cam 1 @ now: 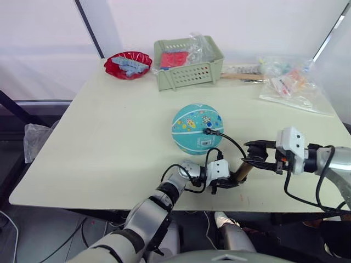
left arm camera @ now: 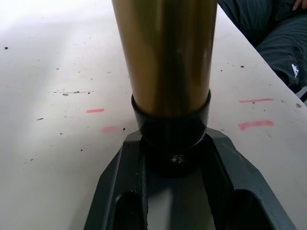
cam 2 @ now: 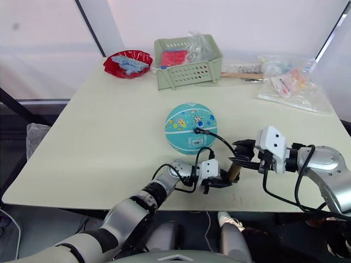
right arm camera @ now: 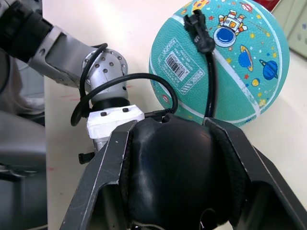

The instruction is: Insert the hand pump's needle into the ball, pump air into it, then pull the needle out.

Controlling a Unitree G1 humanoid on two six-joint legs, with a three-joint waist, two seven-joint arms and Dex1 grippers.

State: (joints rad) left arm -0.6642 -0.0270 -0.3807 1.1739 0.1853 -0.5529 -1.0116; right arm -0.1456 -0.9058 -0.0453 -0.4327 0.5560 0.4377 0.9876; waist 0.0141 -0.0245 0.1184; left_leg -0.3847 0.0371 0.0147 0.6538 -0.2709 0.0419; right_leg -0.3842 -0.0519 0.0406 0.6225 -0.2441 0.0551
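While the needle fitting (right arm camera: 200,29) sits in the ball (cam 1: 197,129) near the table's (cam 1: 109,142) front middle, the left gripper (cam 1: 225,183) pinches the hand pump's (cam 1: 242,171) lower cap and the right gripper (cam 1: 255,155) clamps its T-handle (right arm camera: 168,167); I judge pumping is the step: stroke along the cylinder's axis, keep the base steady, leave the hose (right arm camera: 210,81) slack

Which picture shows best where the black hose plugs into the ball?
The right wrist view: the hose's fitting sits close up on the ball, by the astronaut print. Both eye views show it small and far off. The left wrist view shows the pump's barrel instead.
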